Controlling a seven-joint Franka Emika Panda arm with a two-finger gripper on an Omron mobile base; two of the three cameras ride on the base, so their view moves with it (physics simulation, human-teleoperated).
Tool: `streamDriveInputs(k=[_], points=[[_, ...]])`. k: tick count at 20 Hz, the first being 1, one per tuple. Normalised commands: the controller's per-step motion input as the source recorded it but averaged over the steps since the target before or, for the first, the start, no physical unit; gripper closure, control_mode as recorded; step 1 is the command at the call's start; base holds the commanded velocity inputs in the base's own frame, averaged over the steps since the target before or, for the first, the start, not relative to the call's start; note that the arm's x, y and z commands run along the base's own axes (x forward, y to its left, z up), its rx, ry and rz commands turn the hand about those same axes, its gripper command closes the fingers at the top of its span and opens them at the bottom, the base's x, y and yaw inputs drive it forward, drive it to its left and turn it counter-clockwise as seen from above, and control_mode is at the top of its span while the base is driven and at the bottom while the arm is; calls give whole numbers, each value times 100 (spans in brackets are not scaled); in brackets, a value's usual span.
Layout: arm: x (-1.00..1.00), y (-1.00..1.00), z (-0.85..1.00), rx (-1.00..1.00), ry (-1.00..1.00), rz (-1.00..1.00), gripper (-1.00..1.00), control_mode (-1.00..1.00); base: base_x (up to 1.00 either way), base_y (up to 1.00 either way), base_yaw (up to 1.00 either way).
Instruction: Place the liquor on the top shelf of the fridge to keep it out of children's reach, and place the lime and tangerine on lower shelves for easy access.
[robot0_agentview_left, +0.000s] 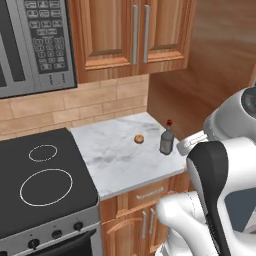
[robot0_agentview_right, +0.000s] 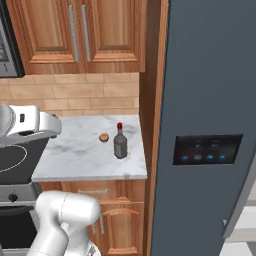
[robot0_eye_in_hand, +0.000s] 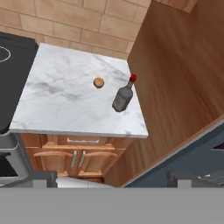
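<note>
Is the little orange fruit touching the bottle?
No, the orange fruit lies apart from the bottle, with bare white counter between them.

One liquor (robot0_eye_in_hand: 123, 97), one tangerine (robot0_eye_in_hand: 99, 82), one fridge (robot0_agentview_right: 205, 100).

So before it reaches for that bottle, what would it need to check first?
1. Liquor upright on the marble counter: ok.
2. Tangerine clear of the bottle, a gap between them: ok.
3. Lime located: cannot tell.
4. Fridge open, ready for the top shelf: cannot tell; the panelled door faces the right base camera.
5. End effector empty and open: ok.
6. Space above the bottle's red cap free: ok.
</note>
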Motion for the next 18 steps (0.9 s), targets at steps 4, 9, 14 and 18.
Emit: streamDriveInputs(k=[4,9,14,18], points=[[0,0,0,0,0,0,-100,100,46,42,-22],[0,0,0,0,0,0,-100,100,47,26,-20],[0,0,0,0,0,0,-100,100,39,16,-17],[12,0,-9,0,-1,-7,-100,-100,13,3,-7]])
